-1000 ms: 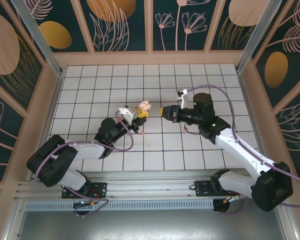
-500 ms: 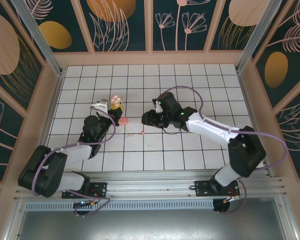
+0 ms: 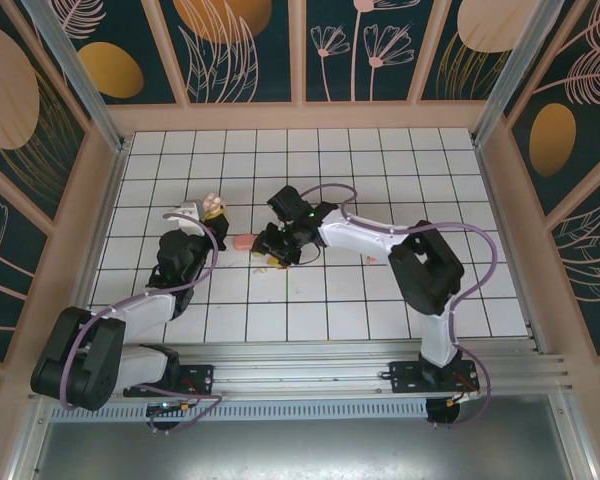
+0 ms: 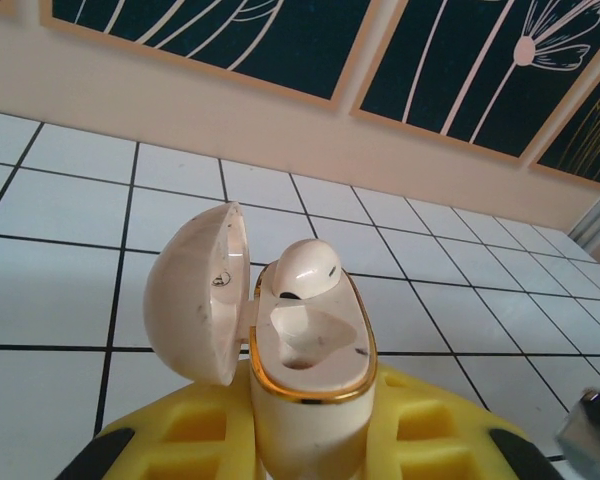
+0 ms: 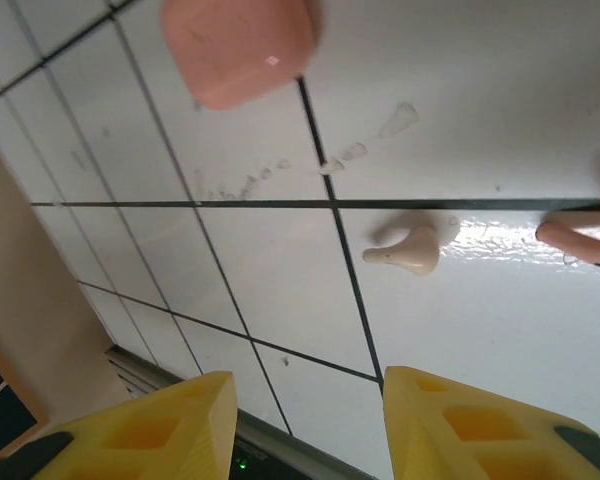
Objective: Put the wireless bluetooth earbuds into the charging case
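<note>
My left gripper is shut on a pale beige charging case with a gold rim. It holds the case upright, with the lid swung open to the left. One beige earbud sits in the far slot, and the near slot is empty. In the top view this gripper is left of centre. My right gripper hangs open over the tiles with nothing between its yellow fingers. A loose beige earbud lies on the tile just beyond them. A pinkish earbud lies at the right edge.
A closed pink case rests on the floor beyond the loose buds; from above, the pink case lies between the two grippers, with the right gripper close beside it. The low wall borders the tiled floor.
The right arm has swung left across the tiles to beside the pink case, and its jaws have widened. The left arm has shifted left, carrying the beige case.
</note>
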`<state>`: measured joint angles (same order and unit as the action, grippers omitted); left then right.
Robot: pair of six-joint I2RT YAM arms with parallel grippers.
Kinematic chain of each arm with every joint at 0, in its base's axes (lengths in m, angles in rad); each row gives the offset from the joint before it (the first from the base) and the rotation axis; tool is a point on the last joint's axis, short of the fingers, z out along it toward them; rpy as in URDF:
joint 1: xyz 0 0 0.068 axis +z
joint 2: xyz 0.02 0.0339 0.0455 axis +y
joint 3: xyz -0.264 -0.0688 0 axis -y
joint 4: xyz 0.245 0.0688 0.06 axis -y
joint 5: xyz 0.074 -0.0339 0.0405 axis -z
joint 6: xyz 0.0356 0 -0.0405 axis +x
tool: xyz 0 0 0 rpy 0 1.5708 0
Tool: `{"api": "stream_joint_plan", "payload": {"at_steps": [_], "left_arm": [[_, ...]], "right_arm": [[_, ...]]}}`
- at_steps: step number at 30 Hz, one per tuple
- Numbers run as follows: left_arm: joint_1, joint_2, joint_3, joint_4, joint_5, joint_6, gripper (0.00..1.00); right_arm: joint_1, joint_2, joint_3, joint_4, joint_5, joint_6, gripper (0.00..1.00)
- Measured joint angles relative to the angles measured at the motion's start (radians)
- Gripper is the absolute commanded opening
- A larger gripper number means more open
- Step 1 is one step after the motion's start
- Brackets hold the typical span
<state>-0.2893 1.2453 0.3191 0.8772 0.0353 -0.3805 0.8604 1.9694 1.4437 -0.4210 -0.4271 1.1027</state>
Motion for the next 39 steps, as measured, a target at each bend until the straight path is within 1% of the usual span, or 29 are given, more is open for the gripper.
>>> {"api": "stream_joint_plan", "payload": {"at_steps": [8, 16, 21, 24, 31, 39], "left_arm": [[0.002, -0.018, -0.002, -0.023, -0.004, 0.0, 0.12], [0.002, -0.056, -0.011, -0.03, -0.012, 0.001, 0.12], [0.002, -0.088, -0.022, -0.037, -0.022, 0.002, 0.12], [0.002, -0.099, -0.028, -0.039, -0.023, 0.006, 0.13], [0.002, -0.113, -0.033, -0.056, -0.023, 0.013, 0.12], [0.002, -0.118, -0.033, -0.066, -0.026, 0.021, 0.13]], "right_arm": [[0.023, 0.112, 0.074, -0.085, -0.019, 0.041, 0.44], [0.026, 0.168, 0.132, -0.111, -0.019, 0.046, 0.43], [0.027, 0.2, 0.164, -0.131, -0.018, 0.044, 0.4], [0.027, 0.227, 0.2, -0.142, -0.015, 0.033, 0.37], [0.022, 0.271, 0.271, -0.193, 0.024, -0.002, 0.37], [0.018, 0.288, 0.306, -0.246, 0.061, -0.043, 0.37]]}}
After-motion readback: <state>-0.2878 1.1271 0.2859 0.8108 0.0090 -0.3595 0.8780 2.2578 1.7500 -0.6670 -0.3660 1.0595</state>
